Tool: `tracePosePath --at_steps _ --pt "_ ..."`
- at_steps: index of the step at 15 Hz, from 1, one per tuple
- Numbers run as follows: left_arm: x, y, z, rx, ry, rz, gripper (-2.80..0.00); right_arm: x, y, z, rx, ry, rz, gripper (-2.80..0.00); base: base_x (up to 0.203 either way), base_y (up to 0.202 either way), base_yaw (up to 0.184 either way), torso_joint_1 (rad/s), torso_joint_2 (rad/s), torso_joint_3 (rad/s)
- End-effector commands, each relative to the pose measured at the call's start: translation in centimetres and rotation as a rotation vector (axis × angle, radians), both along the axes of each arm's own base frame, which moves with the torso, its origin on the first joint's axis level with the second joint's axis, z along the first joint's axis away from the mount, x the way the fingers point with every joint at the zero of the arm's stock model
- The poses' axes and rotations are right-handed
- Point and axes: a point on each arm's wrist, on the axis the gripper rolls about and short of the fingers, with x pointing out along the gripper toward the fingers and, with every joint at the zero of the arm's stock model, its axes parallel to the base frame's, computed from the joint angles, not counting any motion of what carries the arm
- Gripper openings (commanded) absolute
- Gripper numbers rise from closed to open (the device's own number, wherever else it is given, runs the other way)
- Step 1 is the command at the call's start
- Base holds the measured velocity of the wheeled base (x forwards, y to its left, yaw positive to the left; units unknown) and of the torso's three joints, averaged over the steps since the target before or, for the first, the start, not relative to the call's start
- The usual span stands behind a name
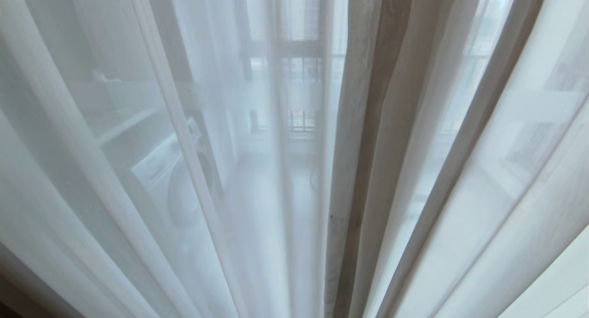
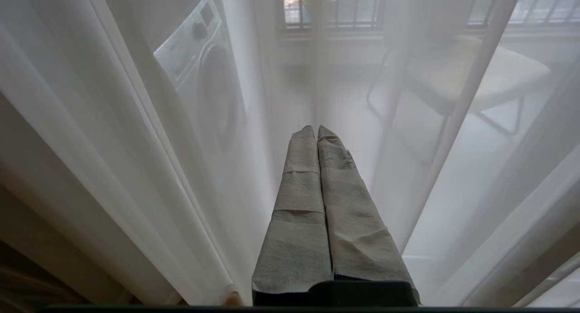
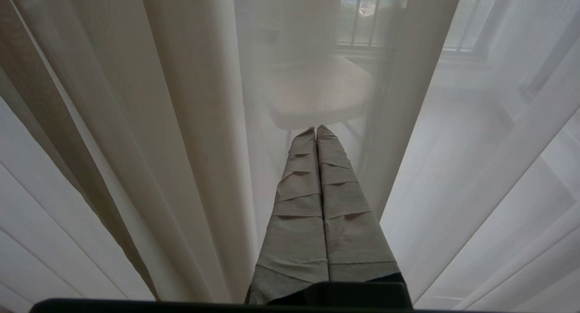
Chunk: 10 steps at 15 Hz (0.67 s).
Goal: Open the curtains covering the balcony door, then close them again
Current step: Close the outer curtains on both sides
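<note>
Hanging drawn right across the view, the curtains (image 1: 414,138) cover the balcony door, which shows only faintly through the sheer layer, so any pull risks catching just the thin voile and leaving the heavier beige fold (image 1: 363,124) behind, or dragging cloth against the track. Both the left hand (image 2: 313,129) and the right hand (image 3: 316,131) have their fingers pressed together on nothing, tips near the sheer, so a sweep could simply slide off the fabric.

curtains (image 1: 377,124) drawn across the front, washing machine (image 1: 170,180) behind at left
</note>
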Motion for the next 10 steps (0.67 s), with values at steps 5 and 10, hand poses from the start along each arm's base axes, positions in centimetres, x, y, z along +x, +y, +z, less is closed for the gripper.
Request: tracePosePath --at_steps 5,10 --pt "-0.01 0.0 -0.02 0.001 0.0 0.001 -2.8 0.0 0.0 0.0 -0.001 0.0 0.001 -2.8 0.0 0.193 -0.02 0.0 0.0 0.002" --pt "-0.01 0.0 -0.02 0.001 0.0 0.001 -2.8 0.0 0.0 0.0 -0.001 0.0 0.001 -2.8 0.0 0.192 0.001 0.001 0.0 0.001"
